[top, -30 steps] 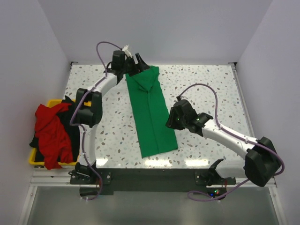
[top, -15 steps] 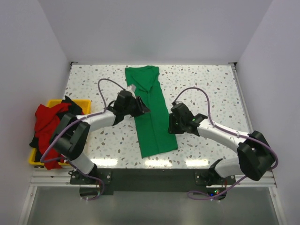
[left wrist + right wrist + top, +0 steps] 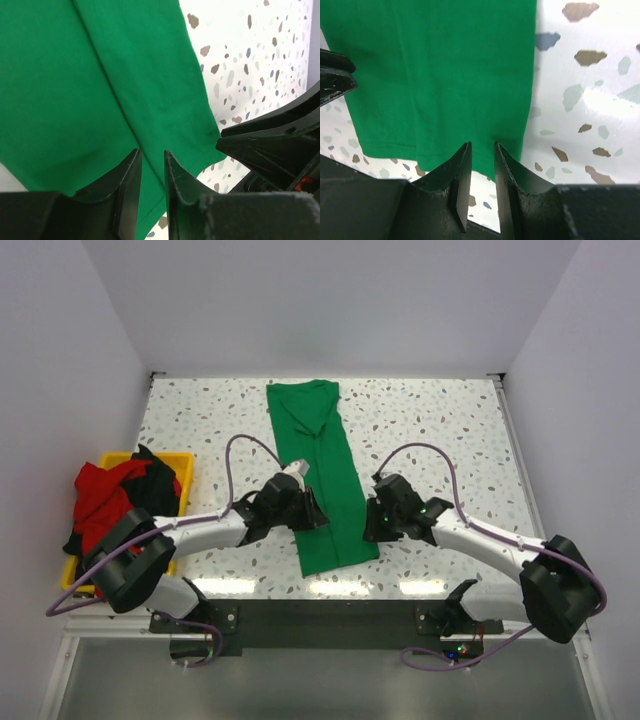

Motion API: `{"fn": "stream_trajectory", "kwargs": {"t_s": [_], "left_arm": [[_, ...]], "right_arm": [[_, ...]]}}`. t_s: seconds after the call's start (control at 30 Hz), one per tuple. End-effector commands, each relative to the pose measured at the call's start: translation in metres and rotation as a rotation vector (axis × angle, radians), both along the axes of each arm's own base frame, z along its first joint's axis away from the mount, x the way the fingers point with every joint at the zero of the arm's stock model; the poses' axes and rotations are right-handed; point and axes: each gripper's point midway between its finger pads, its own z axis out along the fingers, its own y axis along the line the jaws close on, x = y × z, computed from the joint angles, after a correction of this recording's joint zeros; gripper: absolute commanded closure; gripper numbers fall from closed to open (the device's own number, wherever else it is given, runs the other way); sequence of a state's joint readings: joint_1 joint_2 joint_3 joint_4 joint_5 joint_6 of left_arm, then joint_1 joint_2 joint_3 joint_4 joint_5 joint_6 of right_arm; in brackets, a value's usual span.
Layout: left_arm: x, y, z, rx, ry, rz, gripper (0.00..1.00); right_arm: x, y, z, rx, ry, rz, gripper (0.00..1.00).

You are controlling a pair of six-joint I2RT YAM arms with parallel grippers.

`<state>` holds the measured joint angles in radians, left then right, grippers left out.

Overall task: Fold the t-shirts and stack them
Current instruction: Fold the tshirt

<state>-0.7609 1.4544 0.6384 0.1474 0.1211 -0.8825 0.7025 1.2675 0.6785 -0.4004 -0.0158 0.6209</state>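
Viewing from the top camera, left to right. A yellow bin [image 3: 186, 462] sits at the left edge of the speckled table [image 3: 440, 420]. A red t-shirt [image 3: 100, 502] and a black t-shirt [image 3: 155, 478] are heaped in it, with cloth spilling over the rim.

The left arm lies low across the table. The left gripper [image 3: 312, 516] is over the lengthwise crease of the green t-shirt [image 3: 325, 455], in the near part of the strip. In the left wrist view its fingers [image 3: 131, 172] stand close together with only a narrow slit between them, and green cloth shows in the slit. Cannot tell whether cloth is pinched or the jaws only hang over it.

The green t-shirt lies flat at the centre of the table, folded into a long narrow strip. The strip runs from the far edge toward the arm bases, with its near end angled slightly right. A lengthwise crease shows down its middle.

The right gripper [image 3: 372, 524] is at the right long edge of the strip, to the right of the left gripper and near the strip's near right corner. In the right wrist view its fingers [image 3: 462, 170] are drawn close with a narrow gap, tips over the hem. Green cloth fills the top of the gap and bare table the bottom. Cannot tell whether the cloth is caught.
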Motion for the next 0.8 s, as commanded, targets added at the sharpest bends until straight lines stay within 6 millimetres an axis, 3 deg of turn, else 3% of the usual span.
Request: {"fn": "stream_trajectory", "kwargs": {"t_s": [0.0, 0.23, 0.47, 0.77], "left_arm": [[-0.009, 0.009, -0.003, 0.028, 0.005, 0.051, 0.72], [-0.032, 0.014, -0.026, 0.094, 0.064, 0.050, 0.79], [-0.047, 0.037, -0.050, 0.199, 0.127, 0.072, 0.84], [-0.061, 0.056, -0.065, 0.277, 0.161, 0.056, 0.85]], "right_arm": [[-0.011, 0.009, 0.003, 0.072, 0.014, 0.024, 0.72], [-0.017, 0.012, -0.006, 0.069, 0.046, 0.054, 0.73], [-0.027, -0.008, -0.022, -0.022, 0.073, 0.056, 0.73], [-0.043, -0.032, -0.036, -0.112, 0.112, 0.045, 0.74]]}}
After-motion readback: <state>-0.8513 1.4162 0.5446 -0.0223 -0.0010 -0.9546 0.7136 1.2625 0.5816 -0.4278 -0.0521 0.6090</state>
